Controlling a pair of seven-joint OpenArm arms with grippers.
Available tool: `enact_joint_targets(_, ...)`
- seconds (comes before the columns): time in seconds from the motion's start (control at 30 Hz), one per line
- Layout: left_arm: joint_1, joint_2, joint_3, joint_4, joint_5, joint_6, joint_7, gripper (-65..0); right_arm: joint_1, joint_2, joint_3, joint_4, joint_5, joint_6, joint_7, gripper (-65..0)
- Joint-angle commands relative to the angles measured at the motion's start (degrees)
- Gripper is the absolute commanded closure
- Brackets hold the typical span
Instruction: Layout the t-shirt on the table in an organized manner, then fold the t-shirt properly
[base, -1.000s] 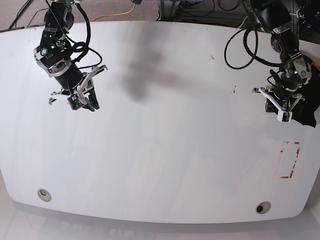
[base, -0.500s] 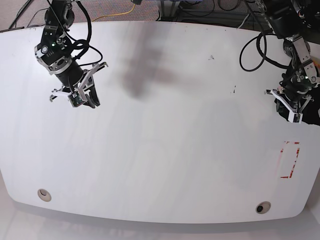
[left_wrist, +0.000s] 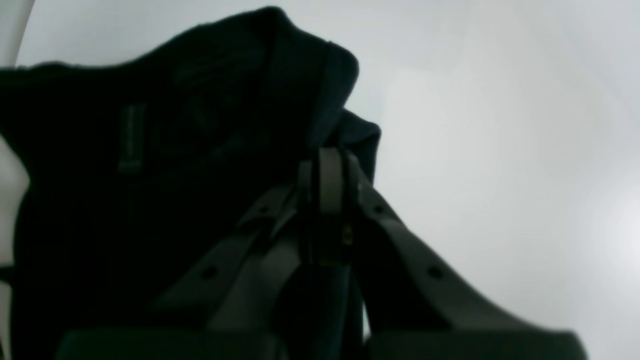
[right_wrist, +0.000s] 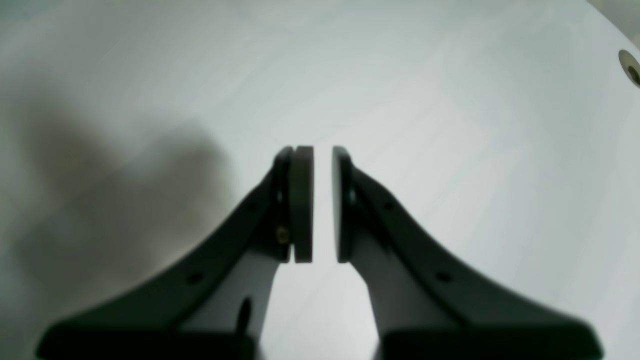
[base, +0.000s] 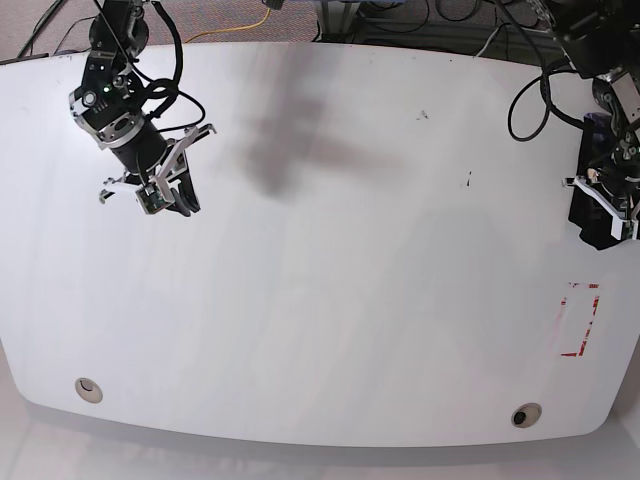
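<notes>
Jaws on the left gripper (left_wrist: 324, 165) are sitting pressed together with black cloth bunched right at their tips, so it looks to be pinching a fold of the t-shirt (left_wrist: 165, 150), though the wrist view is too dark to show the cloth actually running between the pads. Over on the other side, the right gripper (right_wrist: 322, 200) is showing a narrow slit of white table (right_wrist: 450, 125) between its pads and is grasping nothing; it is hanging above bare tabletop near a soft shadow.

In the base view the t-shirt (base: 592, 222) is appearing only as a small dark clump at the far edge of the table (base: 350, 300), right under the left gripper (base: 610, 212), with most of it apparently out of frame. The red outline (base: 580, 320) is lying just beside that spot, nearer the front edge, and the right gripper (base: 160, 190) is waiting well apart on the opposite side.

Judging from this, the work is nearly over: the shirt is already a compact bundle being set aside at the edge of the table. The next move is probably calling for the left arm to draw the cloth inward toward the middle of the table, keeping the pinch firm so the fabric is not slipping back over the edge, while the right arm is coming across to catch a second point and help open the shirt flat.
</notes>
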Motion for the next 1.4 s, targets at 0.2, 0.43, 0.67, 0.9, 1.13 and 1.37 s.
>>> enact_joint_targets(0.2,-0.42,-1.53,-0.36,4.66,-0.83,-0.05,-1.13,0.0,0.21,0.60,0.27,2.16,1.02,-0.12,1.58,-6.0)
enact_joint_targets(0.43,1.61,3.22,-0.09,14.77,-0.83,-0.05,-1.13,0.0,0.56,0.60,0.18,2.68,0.93,-0.12,1.84,-6.0)
enact_joint_targets(0.67,4.51,8.40,3.95,25.31,-0.57,-0.05,-1.57,0.0,0.56,0.60,-0.43,2.24,0.31,-0.12,5.10,-6.2)
enact_joint_targets(0.9,10.66,13.15,10.37,33.23,0.93,0.39,-4.99,0.0,-3.04,-0.01,-2.19,1.45,-5.23,-0.12,11.69,-6.0)
enact_joint_targets(1.13,17.61,16.67,13.88,33.58,10.33,1.97,-19.06,0.0,-8.67,-3.26,-0.43,1.45,-7.34,-0.12,17.58,-6.0)
enact_joint_targets(1.37,25.69,18.60,14.06,33.84,11.39,5.23,-27.50,0.0,-16.93,-6.25,0.45,1.63,-7.77,-0.12,25.14,-5.9)
